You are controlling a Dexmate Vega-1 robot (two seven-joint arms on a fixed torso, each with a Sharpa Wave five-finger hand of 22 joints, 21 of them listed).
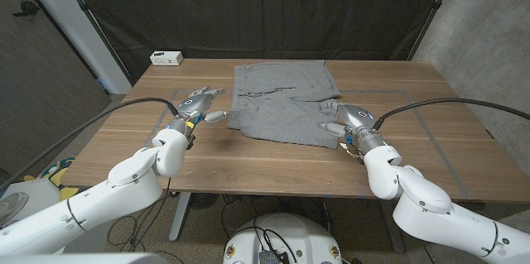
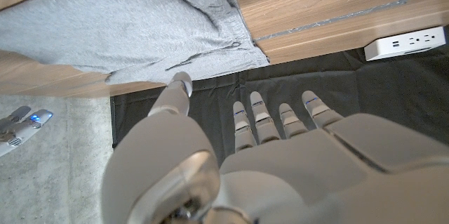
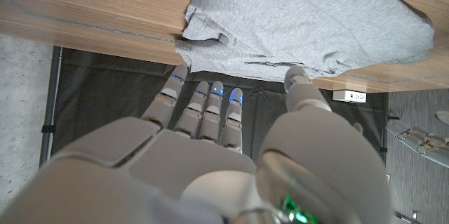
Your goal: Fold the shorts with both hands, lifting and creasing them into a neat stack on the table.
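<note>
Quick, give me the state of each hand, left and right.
Left hand: open, fingers spread, holding nothing, beside the grey shorts.
Right hand: open, fingers extended at the shorts' edge, holding nothing.

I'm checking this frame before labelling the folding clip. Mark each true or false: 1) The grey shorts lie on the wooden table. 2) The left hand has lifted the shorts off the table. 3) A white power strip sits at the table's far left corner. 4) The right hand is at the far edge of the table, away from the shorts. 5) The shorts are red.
1) True: the grey shorts lie on the wooden table.
2) False: the left hand is beside the shorts, fingers spread, holding nothing.
3) True: the white power strip sits there.
4) False: the right hand is at the shorts' near right edge.
5) False: they are grey.
</note>
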